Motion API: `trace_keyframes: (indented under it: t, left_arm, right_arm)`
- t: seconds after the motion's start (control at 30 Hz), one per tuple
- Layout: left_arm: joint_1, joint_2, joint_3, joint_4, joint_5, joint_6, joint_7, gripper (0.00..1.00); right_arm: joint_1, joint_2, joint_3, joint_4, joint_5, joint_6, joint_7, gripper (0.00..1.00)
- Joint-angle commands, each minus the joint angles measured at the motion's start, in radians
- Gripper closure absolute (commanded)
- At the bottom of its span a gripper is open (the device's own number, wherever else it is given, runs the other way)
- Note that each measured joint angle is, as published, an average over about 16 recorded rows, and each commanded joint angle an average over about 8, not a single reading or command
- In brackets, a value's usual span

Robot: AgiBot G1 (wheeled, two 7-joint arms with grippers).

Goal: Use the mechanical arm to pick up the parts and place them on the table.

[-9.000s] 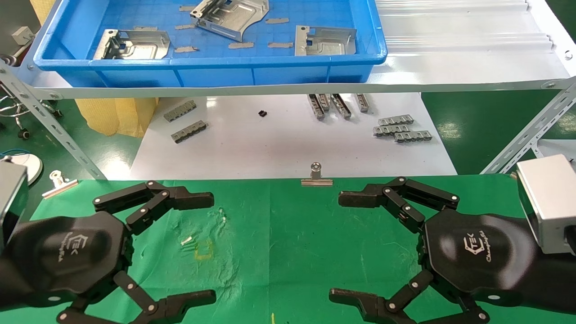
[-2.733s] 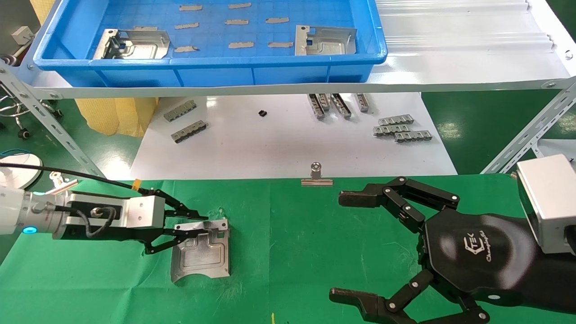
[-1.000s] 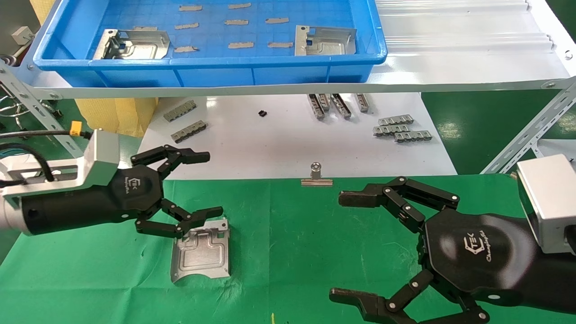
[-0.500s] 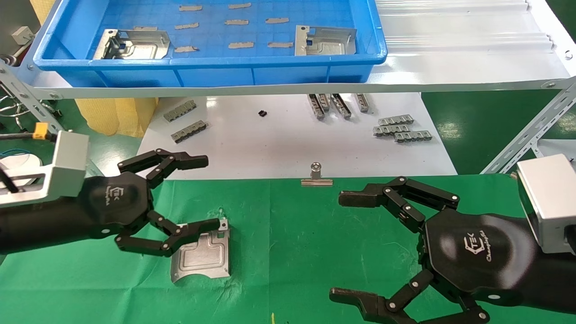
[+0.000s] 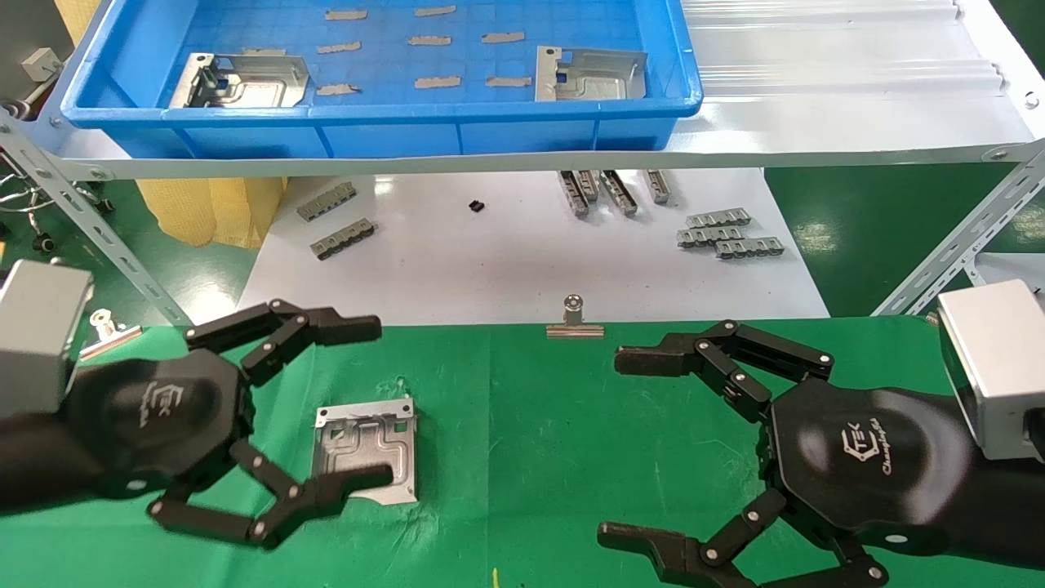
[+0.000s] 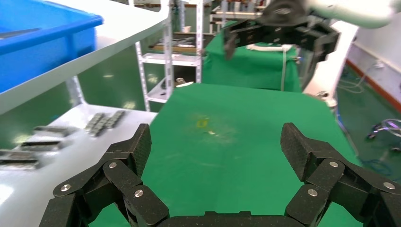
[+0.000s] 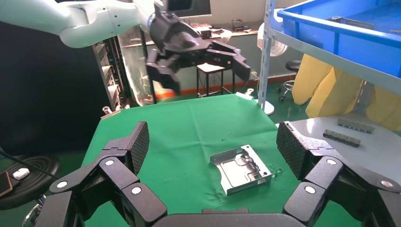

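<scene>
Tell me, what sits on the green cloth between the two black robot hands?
In the head view, one silver metal plate lies flat beside the left gripper; from it to the right gripper, only bare green cloth.

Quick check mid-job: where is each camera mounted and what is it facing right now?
Head view: above, looking down at the green table, both grippers, left and right.
Left wrist view: over its open jaws, across the cloth toward the right gripper.
Right wrist view: over its open jaws, toward the metal plate, shared with the head view.

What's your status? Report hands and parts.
Left hand open, empty, above the table. Right hand open, parked. One part on cloth; two parts in tray.
</scene>
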Motion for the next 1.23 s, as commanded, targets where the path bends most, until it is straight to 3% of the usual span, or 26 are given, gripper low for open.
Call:
trace_keyframes:
  t: [0.03, 0.4, 1.23]
  left_arm:
    - [0.022, -0.013, -0.015, -0.043, -0.013, -0.004, -0.027, 0.0]
    - [0.096, -0.059, -0.066, -0.191, -0.058, -0.017, -0.109, 0.0]
    - [0.078, -0.048, -0.053, -0.154, -0.046, -0.015, -0.094, 0.0]
  right_arm:
    - [0.0, 0.0, 0.0, 0.0, 0.0, 0.0, 0.0, 0.0]
    - [0.0, 0.0, 0.0, 0.0, 0.0, 0.0, 0.0, 0.0]
    - [0.0, 0.0, 0.0, 0.0, 0.0, 0.0, 0.0, 0.0]
